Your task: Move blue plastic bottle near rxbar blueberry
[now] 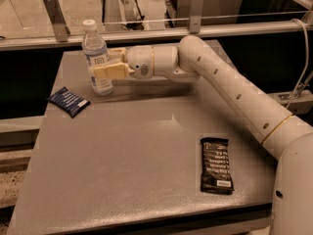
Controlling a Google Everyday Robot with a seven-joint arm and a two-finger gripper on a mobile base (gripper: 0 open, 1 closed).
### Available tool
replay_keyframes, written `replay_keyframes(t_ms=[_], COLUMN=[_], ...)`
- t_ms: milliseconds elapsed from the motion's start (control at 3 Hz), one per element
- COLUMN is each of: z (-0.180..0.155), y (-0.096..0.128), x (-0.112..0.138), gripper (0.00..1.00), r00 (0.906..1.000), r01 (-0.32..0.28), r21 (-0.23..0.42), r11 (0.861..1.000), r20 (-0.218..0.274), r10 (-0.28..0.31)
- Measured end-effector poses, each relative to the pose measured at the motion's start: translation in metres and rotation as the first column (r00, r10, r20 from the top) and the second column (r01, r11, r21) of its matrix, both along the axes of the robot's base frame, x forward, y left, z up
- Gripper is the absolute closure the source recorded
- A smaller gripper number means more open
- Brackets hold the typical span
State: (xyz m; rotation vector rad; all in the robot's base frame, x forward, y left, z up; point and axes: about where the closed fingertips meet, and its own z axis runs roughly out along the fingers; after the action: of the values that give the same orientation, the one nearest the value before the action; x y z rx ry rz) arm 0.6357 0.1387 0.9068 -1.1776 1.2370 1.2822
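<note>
The blue plastic bottle [95, 47], clear with a white cap, stands upright at the table's far left. My gripper [99, 65] reaches in from the right and is opening around the bottle's middle, one cream finger [108, 72] across its front and the other behind it. The rxbar blueberry [68, 101], a small dark blue wrapper, lies flat on the table just left of and in front of the bottle, a short gap away. My white arm [230, 89] stretches back to the right across the far side of the table.
A longer black bar wrapper with white text [215, 165] lies at the front right of the grey table [122, 155]. A metal rail [156, 32] with two upright brackets runs along the table's back edge. A dark drop borders the table's left side.
</note>
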Motion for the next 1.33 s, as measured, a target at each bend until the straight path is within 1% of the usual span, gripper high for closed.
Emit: replay_keyframes(t_ms=[333,667,1000,1333], z=[-0.005,-0.005,0.01,0.045], y=[0.002,0.001,-0.021,-0.069], x=[0.0,0.0,0.003,0.006], gripper=[0.0,0.0,0.0,0.0], r00=[1.0,1.0,0.9988,0.9891], r01=[-0.008,-0.008,0.017,0.075], r21=[-0.007,-0.009,-0.046,-0.148], r11=[1.0,1.0,0.999,0.986], r20=[-0.002,-0.001,0.047,0.136], r10=[0.008,0.008,-0.015,-0.055])
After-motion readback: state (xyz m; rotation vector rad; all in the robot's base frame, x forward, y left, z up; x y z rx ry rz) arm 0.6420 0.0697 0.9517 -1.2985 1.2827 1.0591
